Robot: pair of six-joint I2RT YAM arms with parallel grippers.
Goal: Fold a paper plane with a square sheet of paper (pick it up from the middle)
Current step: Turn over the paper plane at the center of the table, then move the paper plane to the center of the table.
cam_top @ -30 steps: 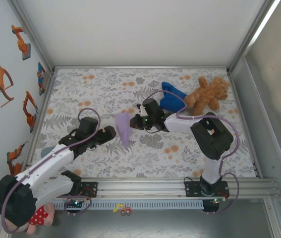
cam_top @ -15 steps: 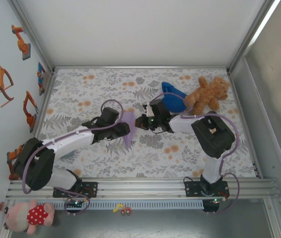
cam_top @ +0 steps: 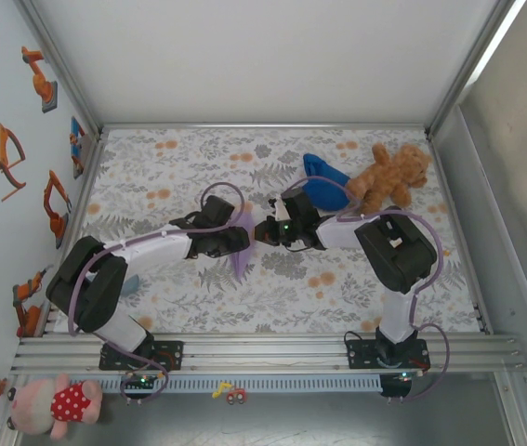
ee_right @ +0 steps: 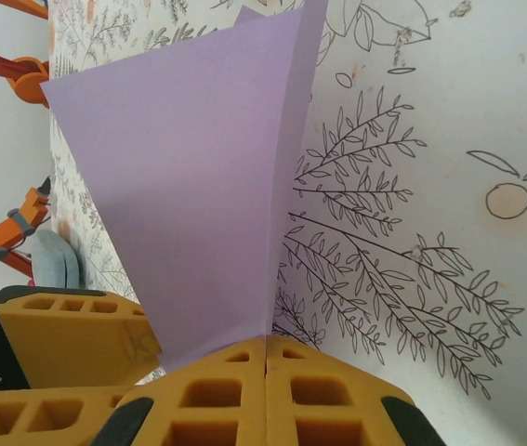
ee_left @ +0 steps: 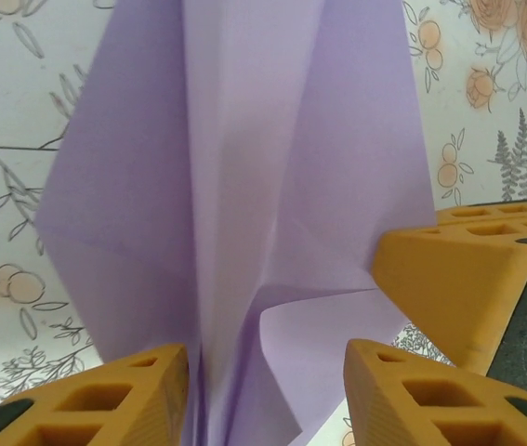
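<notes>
From above, the slim lavender-purple folded paper plane is sitting at the middle of the worktop, between the left gripper and the right gripper. At the left wrist, the fingers are standing spread either side of its centre crease. At the right wrist, the fingers are pressing together on its edge. Being light, limp and easily creased, it is probably best held along that stiffer crease. No writing is showing.

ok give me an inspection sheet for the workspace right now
surface: flowered tablecloth, flat
job's things: purple paper, partly folded, upright between both pincers
clutter: teddy bear and blue cloth at far right; pink plush toy off the near-left corner
grippers: left pincer open around the paper; right pincer shut on its edge
cables: purple cable looped over each arm, no snag seen
surroundings: metal frame; orange stickers on left wall
</notes>
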